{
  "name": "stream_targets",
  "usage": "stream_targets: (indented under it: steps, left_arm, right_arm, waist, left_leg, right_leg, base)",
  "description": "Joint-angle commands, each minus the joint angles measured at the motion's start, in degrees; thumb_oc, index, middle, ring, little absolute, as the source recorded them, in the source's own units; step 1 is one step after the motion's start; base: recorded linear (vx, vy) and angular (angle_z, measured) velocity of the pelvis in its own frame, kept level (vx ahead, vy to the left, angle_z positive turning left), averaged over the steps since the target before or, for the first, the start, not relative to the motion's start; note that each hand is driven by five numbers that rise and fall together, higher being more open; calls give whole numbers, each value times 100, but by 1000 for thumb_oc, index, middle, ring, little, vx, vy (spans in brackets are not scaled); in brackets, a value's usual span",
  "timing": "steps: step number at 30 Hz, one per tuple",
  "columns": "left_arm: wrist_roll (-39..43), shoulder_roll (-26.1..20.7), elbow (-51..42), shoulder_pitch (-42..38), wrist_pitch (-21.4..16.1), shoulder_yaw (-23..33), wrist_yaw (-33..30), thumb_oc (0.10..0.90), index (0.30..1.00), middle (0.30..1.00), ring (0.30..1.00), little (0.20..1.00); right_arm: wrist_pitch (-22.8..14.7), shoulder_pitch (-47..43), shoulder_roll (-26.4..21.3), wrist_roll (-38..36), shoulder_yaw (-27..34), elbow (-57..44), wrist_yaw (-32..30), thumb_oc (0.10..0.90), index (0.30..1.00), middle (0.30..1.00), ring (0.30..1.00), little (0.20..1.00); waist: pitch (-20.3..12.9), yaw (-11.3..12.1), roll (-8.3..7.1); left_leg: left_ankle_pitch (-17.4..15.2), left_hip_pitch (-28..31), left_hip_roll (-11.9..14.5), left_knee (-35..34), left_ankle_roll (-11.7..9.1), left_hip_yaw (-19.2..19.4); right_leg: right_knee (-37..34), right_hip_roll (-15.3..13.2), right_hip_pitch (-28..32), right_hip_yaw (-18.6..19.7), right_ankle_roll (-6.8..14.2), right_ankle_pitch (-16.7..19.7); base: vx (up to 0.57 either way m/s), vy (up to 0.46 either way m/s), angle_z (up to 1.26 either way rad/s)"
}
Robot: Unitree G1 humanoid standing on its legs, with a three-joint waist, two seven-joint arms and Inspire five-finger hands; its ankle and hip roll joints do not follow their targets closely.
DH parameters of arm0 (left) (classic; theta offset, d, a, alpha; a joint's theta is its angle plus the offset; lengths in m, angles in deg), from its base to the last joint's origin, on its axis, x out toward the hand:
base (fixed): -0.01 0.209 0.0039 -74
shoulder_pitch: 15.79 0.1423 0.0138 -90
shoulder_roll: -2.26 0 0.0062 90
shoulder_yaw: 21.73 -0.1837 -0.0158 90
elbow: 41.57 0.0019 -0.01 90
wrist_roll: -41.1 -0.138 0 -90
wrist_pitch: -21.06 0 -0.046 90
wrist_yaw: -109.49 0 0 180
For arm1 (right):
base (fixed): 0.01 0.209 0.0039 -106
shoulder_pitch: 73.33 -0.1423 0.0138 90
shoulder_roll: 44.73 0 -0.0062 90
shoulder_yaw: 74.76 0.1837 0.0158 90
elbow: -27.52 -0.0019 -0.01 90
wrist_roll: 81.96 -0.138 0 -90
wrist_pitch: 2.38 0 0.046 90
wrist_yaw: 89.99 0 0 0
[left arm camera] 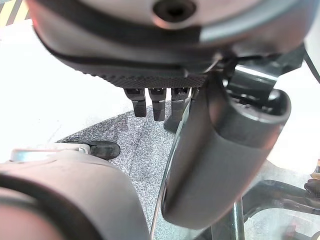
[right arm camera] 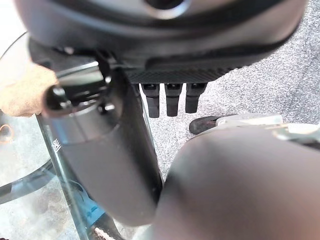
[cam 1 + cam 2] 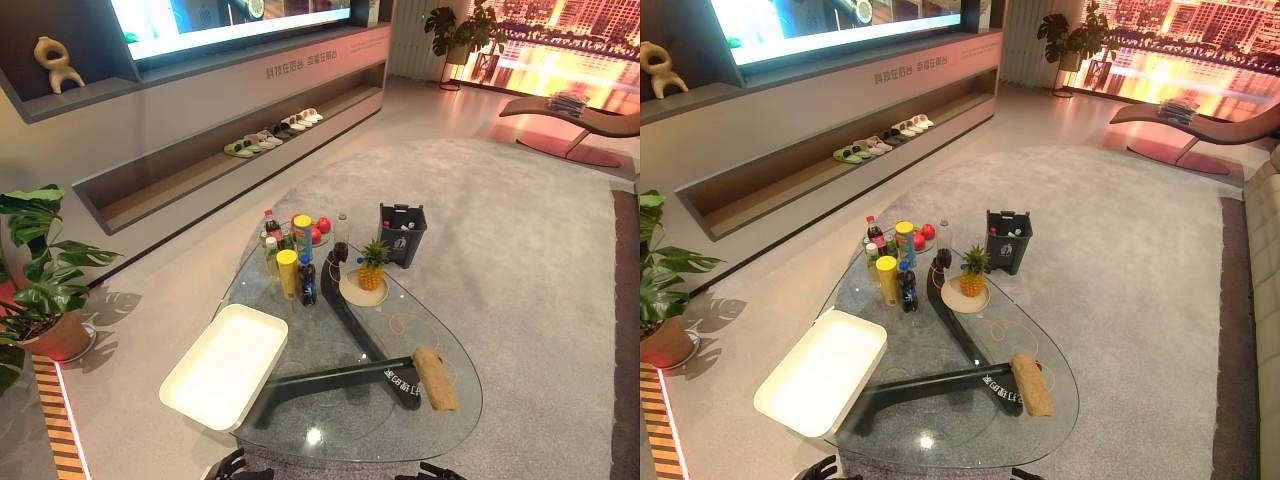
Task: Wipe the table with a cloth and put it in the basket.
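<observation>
Left hand [image 1: 160, 75]: dark, blocky fingers [image 1: 159, 105], straight and side by side, apart from the smooth rounded thumb; grips nothing. Right hand [image 2: 190, 70]: fingers [image 2: 172, 100] equally straight, holding nothing. Both just off the near edge of the table [image 3: 380, 425], a rounded-triangle glass top on a dark forked base.

On the table's near right part, well apart from both hands: the cloth [image 3: 435, 378], a tan, nubbly roll. Overhanging the table's near left edge: the basket [image 3: 225, 370], white, smooth, shallow, rectangular. At the table's far end: bottles [image 3: 270, 228], yellow-lidded cans [image 3: 288, 272], a pineapple [image 3: 372, 265]. White lettering on the base beside the cloth, too small to read.
</observation>
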Motion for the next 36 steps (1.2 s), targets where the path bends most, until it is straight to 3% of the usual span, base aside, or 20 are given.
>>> stream_targets:
  steps: [1,23,36]
  left_arm:
    - [-5,172,306,-654,-134,139,109,800,900,900,900,900]
    - [-151,167,546,-696,-282,286,147,800,900,900,900,900]
    - [-308,147,553,-727,-278,224,-55,800,900,900,900,900]
  right_arm:
    - [53,-292,-30,69,-62,217,-57,800,900,900,900,900]
    - [36,-226,46,38,-97,246,-5,800,900,900,900,900]
    - [-563,-302,20,290,-266,10,-446,800,900,900,900,900]
  waist:
    - [156,43,-65]
    - [147,13,-138]
    - [324,-22,-167]
  left_leg:
    - [-481,149,-244,35,181,-77]
    - [-512,184,-241,35,196,-22]
    - [-486,136,-213,35,201,74]
  right_leg:
    - [44,-102,-117,-265,214,197]
    - [39,-90,-100,-227,216,206]
    - [60,-80,-217,-142,223,257]
  base:
    - [0,0,0]
    - [1,0,0]
    - [6,-7,-2]
